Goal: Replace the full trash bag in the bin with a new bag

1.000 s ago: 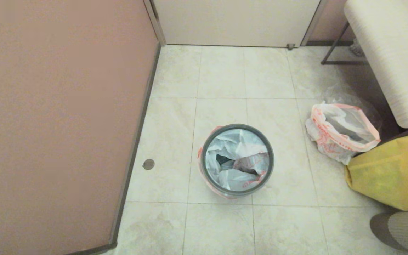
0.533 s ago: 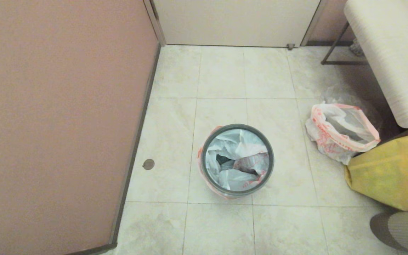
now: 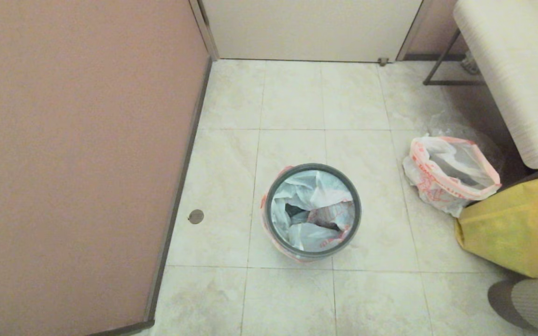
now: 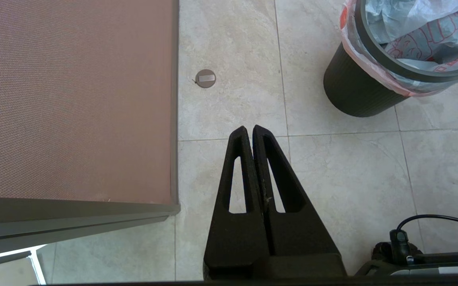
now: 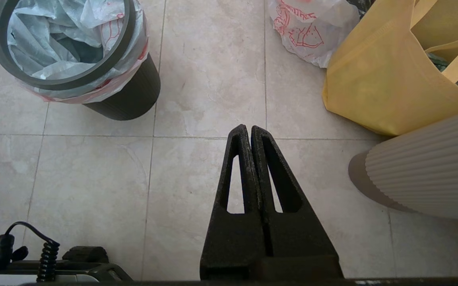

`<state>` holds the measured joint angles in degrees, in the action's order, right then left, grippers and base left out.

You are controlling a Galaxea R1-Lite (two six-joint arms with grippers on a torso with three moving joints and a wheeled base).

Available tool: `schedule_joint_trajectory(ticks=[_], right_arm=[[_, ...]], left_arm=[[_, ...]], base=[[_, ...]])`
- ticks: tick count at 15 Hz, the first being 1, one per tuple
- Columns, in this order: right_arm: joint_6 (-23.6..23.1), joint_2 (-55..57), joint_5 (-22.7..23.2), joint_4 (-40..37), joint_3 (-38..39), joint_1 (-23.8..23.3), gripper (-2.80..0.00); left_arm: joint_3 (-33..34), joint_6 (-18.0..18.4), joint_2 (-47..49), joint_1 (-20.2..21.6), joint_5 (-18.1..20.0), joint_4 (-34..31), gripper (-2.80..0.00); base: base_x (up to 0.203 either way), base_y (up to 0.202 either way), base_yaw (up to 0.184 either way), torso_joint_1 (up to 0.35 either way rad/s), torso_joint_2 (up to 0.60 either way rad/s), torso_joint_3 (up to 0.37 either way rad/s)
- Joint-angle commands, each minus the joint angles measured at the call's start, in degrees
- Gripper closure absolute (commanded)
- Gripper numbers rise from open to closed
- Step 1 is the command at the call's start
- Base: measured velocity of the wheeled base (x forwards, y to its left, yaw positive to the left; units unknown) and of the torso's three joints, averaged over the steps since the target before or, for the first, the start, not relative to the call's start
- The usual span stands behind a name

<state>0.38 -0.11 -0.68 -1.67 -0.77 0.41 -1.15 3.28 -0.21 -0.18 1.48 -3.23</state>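
The black bin (image 3: 276,242) stands mid-floor with its grey hoop (image 3: 314,166) on the rim. The new bag (image 3: 311,196), crumpled white with red line drawing, lines it, its edge folded out under the hoop. The full trash bag (image 3: 437,186), with a red-orange band at its mouth, sits on the floor to the right of the bin. My left gripper (image 4: 249,129) hangs shut over bare tile near the bin (image 4: 352,95). The right gripper (image 5: 249,128) is shut too, between the bin (image 5: 133,95) and the full trash bag (image 5: 308,28). Neither holds anything.
A yellow bag (image 3: 516,228) leans beside the full bag, with a clear bag (image 3: 465,126) behind. A pink partition (image 3: 77,163) walls the left side. A pale bench (image 3: 516,70) is at the far right, a ribbed grey object (image 3: 535,298) near right, a floor disc (image 3: 195,216) left.
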Motion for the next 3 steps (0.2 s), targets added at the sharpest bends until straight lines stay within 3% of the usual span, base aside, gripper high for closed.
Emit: schedule_joint_trajectory(ticks=[1,3], right_arm=[[0.1,0.2,0.0,0.0,0.0,0.0,0.00],[0.1,0.2,0.0,0.0,0.0,0.0,0.00]], left_arm=[[0.0,0.0,0.2,-0.1,0.0,0.0,0.00],[0.0,0.0,0.2,0.0,0.0,0.0,0.00]], base=[[0.000,0.000,0.000,0.000,0.00,0.000],[0.000,0.000,0.000,0.000,0.00,0.000]])
